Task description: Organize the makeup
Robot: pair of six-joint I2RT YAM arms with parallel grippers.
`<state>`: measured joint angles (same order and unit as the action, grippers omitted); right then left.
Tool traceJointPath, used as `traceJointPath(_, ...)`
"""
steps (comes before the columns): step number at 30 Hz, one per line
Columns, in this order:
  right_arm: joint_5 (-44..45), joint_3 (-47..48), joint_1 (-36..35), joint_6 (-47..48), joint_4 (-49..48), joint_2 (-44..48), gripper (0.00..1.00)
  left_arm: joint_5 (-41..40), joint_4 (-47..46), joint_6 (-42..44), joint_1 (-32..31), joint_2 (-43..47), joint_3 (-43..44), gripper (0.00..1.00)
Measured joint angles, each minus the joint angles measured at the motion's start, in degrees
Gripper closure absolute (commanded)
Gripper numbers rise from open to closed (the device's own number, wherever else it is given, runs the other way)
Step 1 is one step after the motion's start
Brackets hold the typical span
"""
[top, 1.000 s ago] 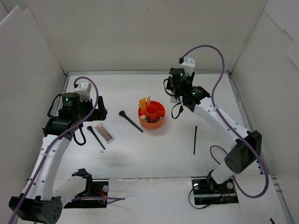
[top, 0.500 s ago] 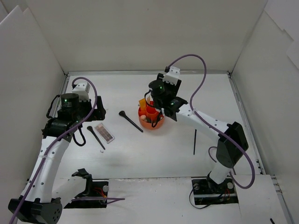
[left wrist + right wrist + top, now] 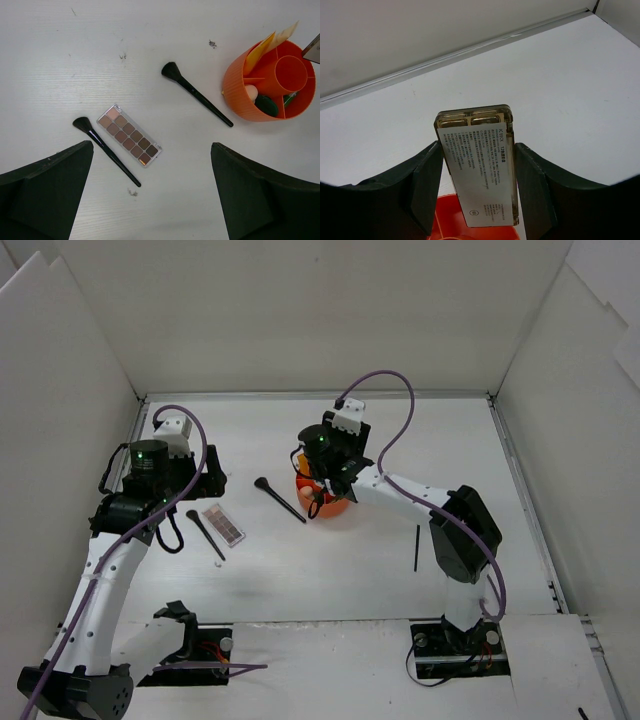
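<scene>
My right gripper (image 3: 479,189) is shut on a clear-cased eyeshadow palette (image 3: 477,165), label side toward the camera, held upright just over the orange holder (image 3: 451,222). In the top view this gripper (image 3: 320,480) hangs over the holder (image 3: 338,506). My left gripper (image 3: 152,200) is open and holds nothing, high above the table. Below it lie a brown-pink palette (image 3: 129,135), one black brush (image 3: 106,151) to its left and another brush (image 3: 196,95) toward the holder (image 3: 237,97). The holder contains a beige sponge (image 3: 251,92), a dark green compact (image 3: 266,105) and flat yellow and cream pieces.
A thin black stick-like brush (image 3: 417,540) lies on the table right of the holder. White walls close in the table at the back and both sides. Purple cables loop over both arms.
My right arm has swung left from behind the holder's right side to directly over it, carrying the palette. The left arm and the items on the table have not moved.
</scene>
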<state>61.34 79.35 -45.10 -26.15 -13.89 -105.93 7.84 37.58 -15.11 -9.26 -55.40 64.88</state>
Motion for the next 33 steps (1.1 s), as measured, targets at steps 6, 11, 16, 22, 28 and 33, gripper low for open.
traceJointPath(6,0.6,1.0,-0.1,-2.6,0.5,-1.6,1.0,0.0,-0.1,-0.1,0.0,0.0,0.0,0.0)
traceJointPath(11,0.9,1.7,-0.3,-4.6,1.1,-2.3,0.99,0.0,-0.1,-0.1,0.0,0.0,0.0,0.01)
traceJointPath(16,0.9,2.5,-0.6,-6.2,2.0,-4.0,0.96,0.0,-0.1,-0.1,0.0,0.0,0.0,0.0)
traceJointPath(22,1.1,2.5,-0.8,-8.2,3.9,-5.1,0.87,0.0,-0.1,-0.1,0.0,0.0,0.0,0.0)
traceJointPath(28,1.1,2.5,-0.8,-9.8,5.6,-5.6,0.78,0.0,-0.1,-0.1,0.0,0.0,0.0,0.0)
traceJointPath(33,1.0,2.5,-1.1,-10.9,6.5,-5.6,0.67,0.1,-0.1,-0.1,0.0,0.0,0.0,0.01)
